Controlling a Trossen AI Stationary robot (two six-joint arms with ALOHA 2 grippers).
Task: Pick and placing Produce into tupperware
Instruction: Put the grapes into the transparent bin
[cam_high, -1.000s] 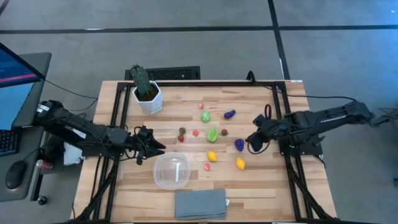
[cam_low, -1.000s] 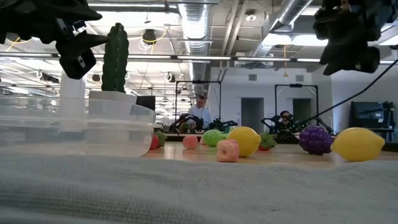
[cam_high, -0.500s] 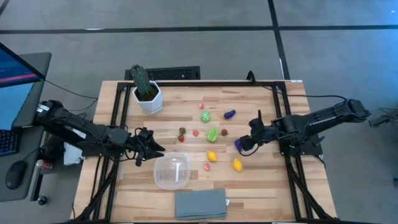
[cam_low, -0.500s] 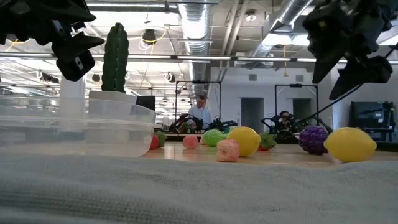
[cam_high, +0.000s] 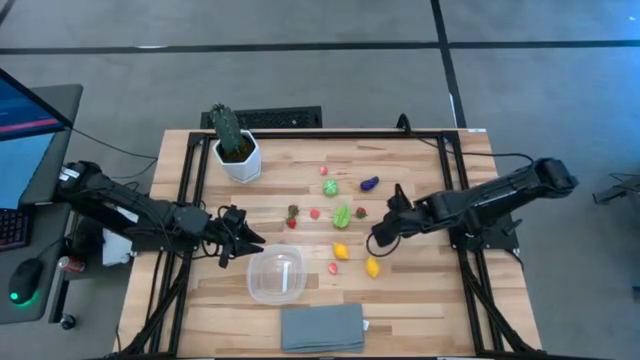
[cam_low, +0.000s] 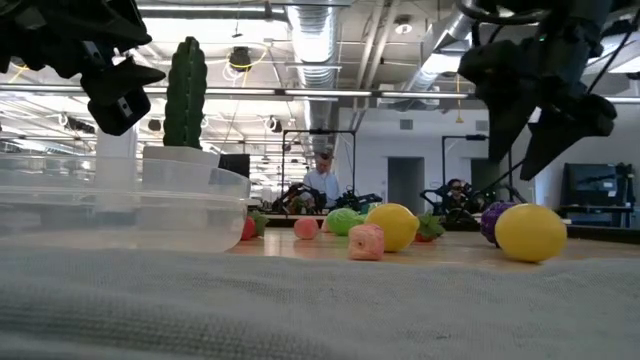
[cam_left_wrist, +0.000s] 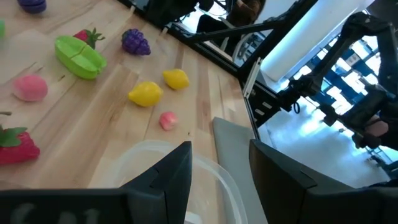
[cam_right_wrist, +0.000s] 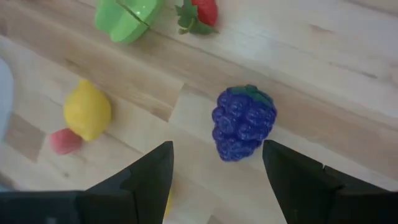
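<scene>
The produce is all out on the wood as far as I can see, so I judge the job barely begun. My right gripper (cam_right_wrist: 214, 180) hangs with its fingers spread wide, holding nothing, directly over the purple grapes (cam_right_wrist: 244, 122), which lie between the two fingertips in the right wrist view; in the high view that gripper (cam_high: 381, 236) sits just beside the second yellow lemon (cam_high: 373, 266). I would call this the approach to a first pick, with the grapes the likely target, though the fingers have not closed on anything. Around them lie a yellow lemon (cam_right_wrist: 87, 111), a small pink piece (cam_right_wrist: 64, 140), the green piece (cam_right_wrist: 129, 17) and a strawberry (cam_right_wrist: 200, 12). Farther up the table are a purple piece (cam_high: 369, 183), another green one (cam_high: 329, 187) and a red one (cam_high: 324, 170). The tupperware (cam_high: 276, 275) stands near the front edge, and from above I make out no coloured piece inside it. My left gripper (cam_high: 240, 236) waits just beside the container's back corner, fingers apart and empty. A grey cloth (cam_high: 322, 327) lies in front of the container, and the cactus (cam_high: 228, 131) in its white pot stands at the back left. Every piece is left to move.
</scene>
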